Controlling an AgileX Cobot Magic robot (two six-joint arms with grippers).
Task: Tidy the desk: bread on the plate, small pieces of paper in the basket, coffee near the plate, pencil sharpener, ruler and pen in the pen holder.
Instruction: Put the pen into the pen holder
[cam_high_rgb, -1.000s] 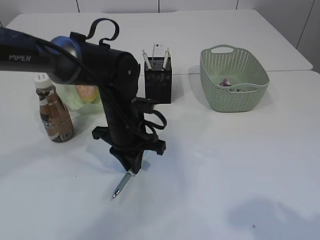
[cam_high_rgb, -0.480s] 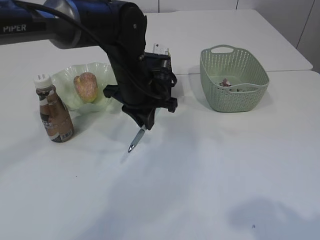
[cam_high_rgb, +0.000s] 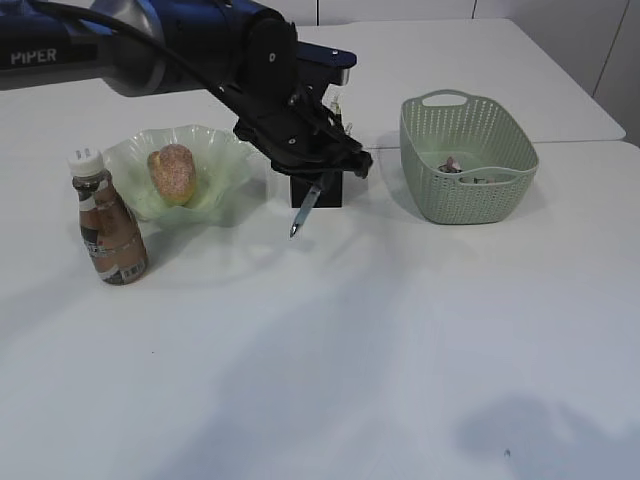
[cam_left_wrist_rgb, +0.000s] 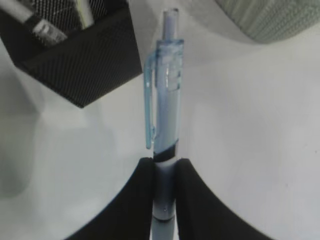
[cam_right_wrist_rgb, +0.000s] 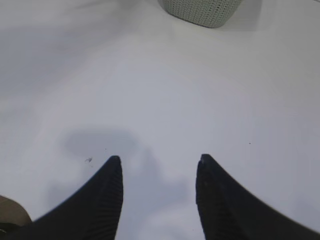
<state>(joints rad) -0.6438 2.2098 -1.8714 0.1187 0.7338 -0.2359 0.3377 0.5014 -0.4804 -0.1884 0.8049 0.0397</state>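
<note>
My left gripper (cam_high_rgb: 322, 180) (cam_left_wrist_rgb: 164, 162) is shut on a pale blue click pen (cam_high_rgb: 305, 212) (cam_left_wrist_rgb: 165, 115), which hangs slanted above the desk (cam_high_rgb: 400, 330) just in front of the black mesh pen holder (cam_high_rgb: 330, 192) (cam_left_wrist_rgb: 80, 60). The arm hides most of the holder. White sticks (cam_left_wrist_rgb: 45, 30) stand inside it; ruler and pencil sharpener I cannot make out. The bread (cam_high_rgb: 172, 172) lies on the wavy green plate (cam_high_rgb: 225, 170). The coffee (cam_high_rgb: 108, 225) stands left of the plate. Small scraps (cam_high_rgb: 455, 165) lie in the basket (cam_high_rgb: 468, 160). My right gripper (cam_right_wrist_rgb: 159, 160) is open over bare desk.
The basket (cam_right_wrist_rgb: 202, 10) sits at the far end of the right wrist view, well ahead of the open fingers. A seam between two tabletops (cam_high_rgb: 580, 142) runs behind the basket. A small dark speck (cam_high_rgb: 506, 453) marks the desk at the front right.
The left arm has lifted the pen from low over the desk's front and carried it back and right, up to the pen holder. Plate and bread are now uncovered.
</note>
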